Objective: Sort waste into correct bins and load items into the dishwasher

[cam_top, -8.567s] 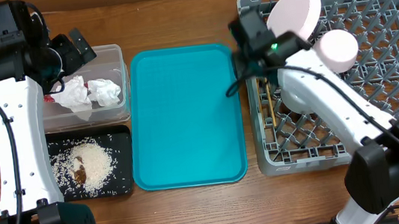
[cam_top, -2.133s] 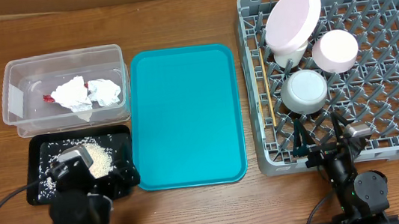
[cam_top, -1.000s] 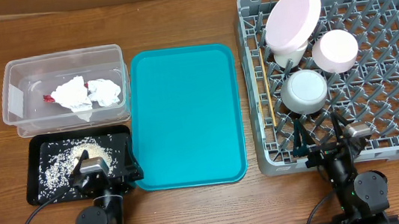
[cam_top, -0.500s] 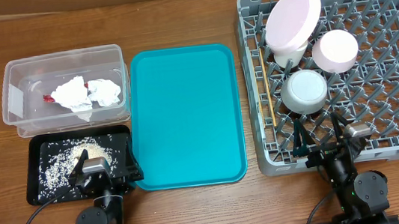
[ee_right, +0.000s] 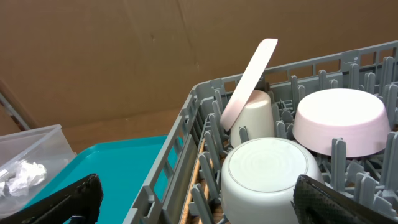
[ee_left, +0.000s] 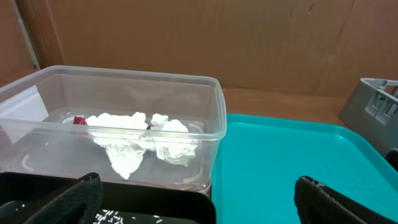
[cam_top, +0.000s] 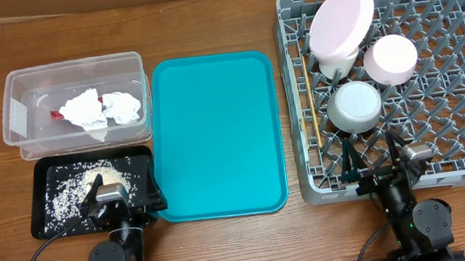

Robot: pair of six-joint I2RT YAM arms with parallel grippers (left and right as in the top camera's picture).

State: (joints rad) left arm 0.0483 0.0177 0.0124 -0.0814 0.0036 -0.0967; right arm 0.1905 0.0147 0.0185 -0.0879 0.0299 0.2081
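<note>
Crumpled white napkins point(cam_top: 103, 107) and a red-and-white wrapper point(cam_top: 57, 114) lie in the clear tub point(cam_top: 71, 77). Rice grains point(cam_top: 68, 189) are scattered in the black tray point(cam_top: 43, 224). My left gripper point(cam_top: 123, 198) is open over that tray's near right corner, holding nothing. The grey rack point(cam_top: 464, 78) holds the tilted pink plate point(cam_top: 343, 19), the cream cup point(ee_right: 254, 118) under it, the pink bowl point(cam_top: 389, 58), the upturned grey-white bowl point(cam_top: 354, 106) and the chopsticks point(cam_top: 307, 96) along its left side. My right gripper point(cam_top: 373, 156) is open and empty at the rack's near edge.
A large teal serving tray point(cam_top: 215, 132) lies between the bins and the rack. The tub stands right behind the black tray, which touches the teal tray's left edge. Both arms are folded back at the table's front edge.
Two seconds ago the left arm was still drawing back over the black tray; it has since settled at the front edge. Nothing has moved in the last second.
</note>
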